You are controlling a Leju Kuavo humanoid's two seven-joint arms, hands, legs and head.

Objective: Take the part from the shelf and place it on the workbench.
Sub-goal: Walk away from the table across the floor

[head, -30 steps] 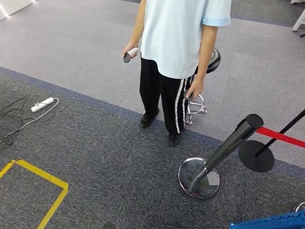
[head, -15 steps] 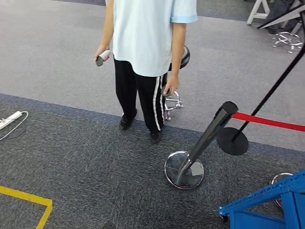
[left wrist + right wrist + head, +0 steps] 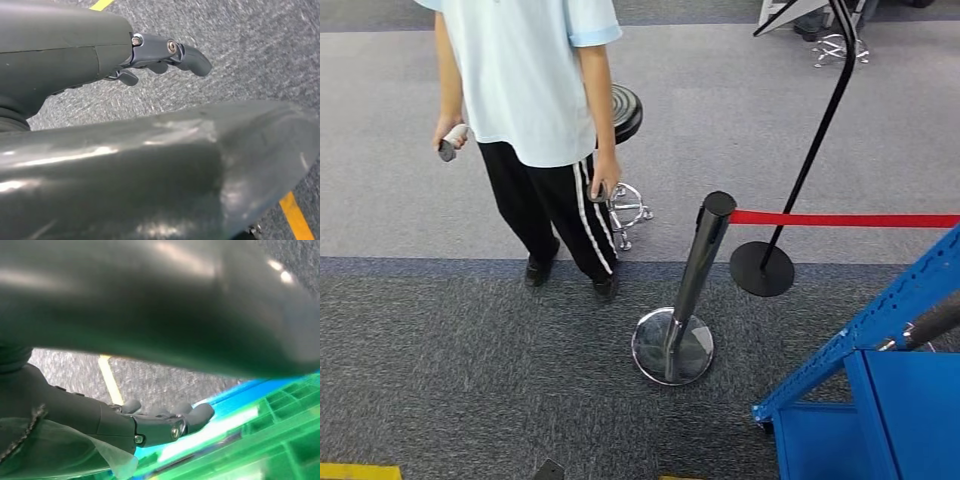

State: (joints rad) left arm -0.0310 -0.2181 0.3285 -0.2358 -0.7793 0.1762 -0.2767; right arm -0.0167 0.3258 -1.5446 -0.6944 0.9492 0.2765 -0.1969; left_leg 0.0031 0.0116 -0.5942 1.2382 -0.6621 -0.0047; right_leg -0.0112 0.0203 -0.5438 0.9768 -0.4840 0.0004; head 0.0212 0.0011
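Both arms hang at the robot's sides because nothing is carried yet. The left hand [image 3: 166,52] is empty, fingers extended over grey carpet; the right hand [image 3: 158,422] is likewise empty, fingers loosely apart beside a green crate [image 3: 286,435] (possibly on the shelf; the blur hides the part). The blue shelf [image 3: 878,320] stands to the right, a person [image 3: 539,100] ahead.

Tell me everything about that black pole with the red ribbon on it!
The black pole is a barrier post, dark and smooth like painted metal. It stands on a round, shiny, mirror-like base that rests on the dark grey carpet. In the head view it looks tilted, its flat-capped top leaning to the right. A red belt is attached just under the cap and stretches off to the right. A second, thinner black post with a flat black base stands behind it. Nothing else touches the pole.
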